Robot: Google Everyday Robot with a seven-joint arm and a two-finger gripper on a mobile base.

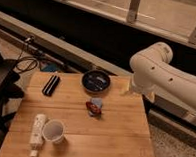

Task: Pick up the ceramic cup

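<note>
The ceramic cup (53,131) is small and white with a pale inside. It stands upright near the front left of the wooden table (113,129). A long white tube (37,128) lies just left of it, almost touching. My white arm (153,64) reaches in from the right and bends down at the table's back right corner. My gripper (133,89) is at the end of that arm by the back right corner, next to the dark bowl and far from the cup.
A dark round bowl (96,81) sits at the back middle. A black flat object (51,84) lies at the back left. A small red and blue item (93,108) lies mid-table. Cables (25,63) and a dark chair (1,87) are on the left.
</note>
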